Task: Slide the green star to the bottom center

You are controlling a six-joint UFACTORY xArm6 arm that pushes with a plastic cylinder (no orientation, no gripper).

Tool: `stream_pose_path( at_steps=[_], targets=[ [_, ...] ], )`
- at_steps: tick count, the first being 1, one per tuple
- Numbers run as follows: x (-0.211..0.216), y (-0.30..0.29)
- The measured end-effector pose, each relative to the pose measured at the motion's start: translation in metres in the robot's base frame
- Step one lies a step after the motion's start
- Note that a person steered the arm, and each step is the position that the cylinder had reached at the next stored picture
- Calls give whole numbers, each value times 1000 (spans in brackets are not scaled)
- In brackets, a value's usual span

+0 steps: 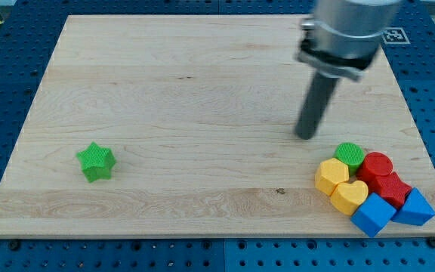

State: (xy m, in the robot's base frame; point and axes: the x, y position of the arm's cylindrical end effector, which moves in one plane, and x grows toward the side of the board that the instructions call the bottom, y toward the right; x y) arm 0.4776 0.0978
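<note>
The green star-shaped block point(96, 162) is lying at the lower left of the frame on the pale wooden counter point(202, 83), well apart from everything else and not yet at the bottom centre. My tip point(306, 137) is resting on the counter at the right of the frame, just above a cluster in the lower right corner: a green round block point(349, 154), a red round block point(376, 164), a second red block point(391, 187), a yellow heart-shaped block, a yellow hexagonal block and two blue blocks point(391, 211). The tip is touching none of them. There are no fingers on this rod, so no spread or pinch can be reported.

Judgement: the approach step is in hand, with the push not begun. The next move is calling for the tip to cross to the star's left side, then drive it rightward and slightly downward along the bottom edge, stopping well short of the cluster
</note>
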Motion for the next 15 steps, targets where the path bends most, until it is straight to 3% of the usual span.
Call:
stream_pose_path(
  at_steps=[4,6,7,8,12,13,15],
  targets=[
    [0,-260],
    [16,-348],
    [62,-361],
    [69,-359],
    [78,-198],
    [89,-201],
    [94,-278]
  ],
)
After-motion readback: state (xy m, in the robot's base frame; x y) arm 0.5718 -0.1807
